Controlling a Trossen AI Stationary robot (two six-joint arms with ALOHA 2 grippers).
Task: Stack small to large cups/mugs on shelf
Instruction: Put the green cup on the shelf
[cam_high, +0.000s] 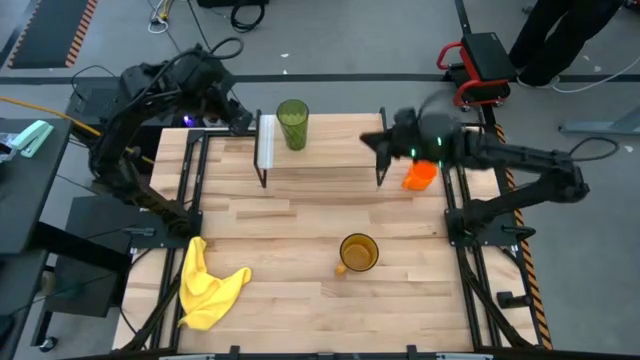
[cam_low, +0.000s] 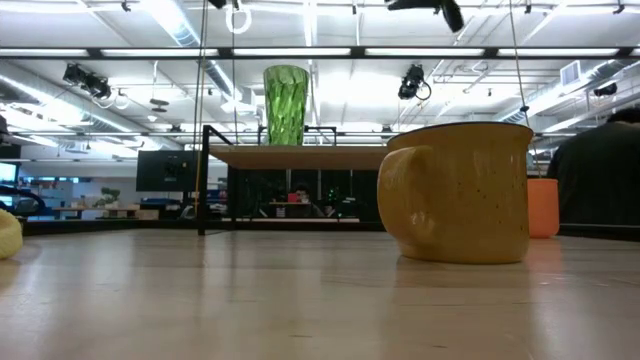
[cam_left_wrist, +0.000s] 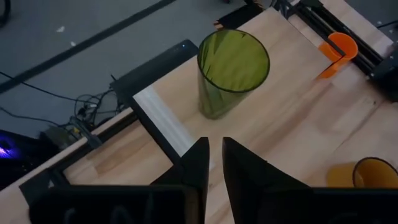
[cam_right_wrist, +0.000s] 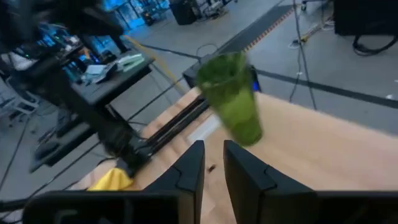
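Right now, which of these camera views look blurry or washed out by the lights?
Right wrist view: motion-smeared, the green tumbler soft-edged and the room behind streaky. Low view: bright ceiling strips backlight the scene, so the shelf reads dark while the tumbler glows; the yellow mug looms large up close. Left wrist view: sharp, with a soft sheen on the wood. High view: evenly lit, crisp except for the motion-blurred right arm.

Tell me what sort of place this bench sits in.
Probably a robotics lab or workshop: a slatted table on a framed rig, loose cables on a grey floor, and, in the low view, ceiling strip lights over monitors.
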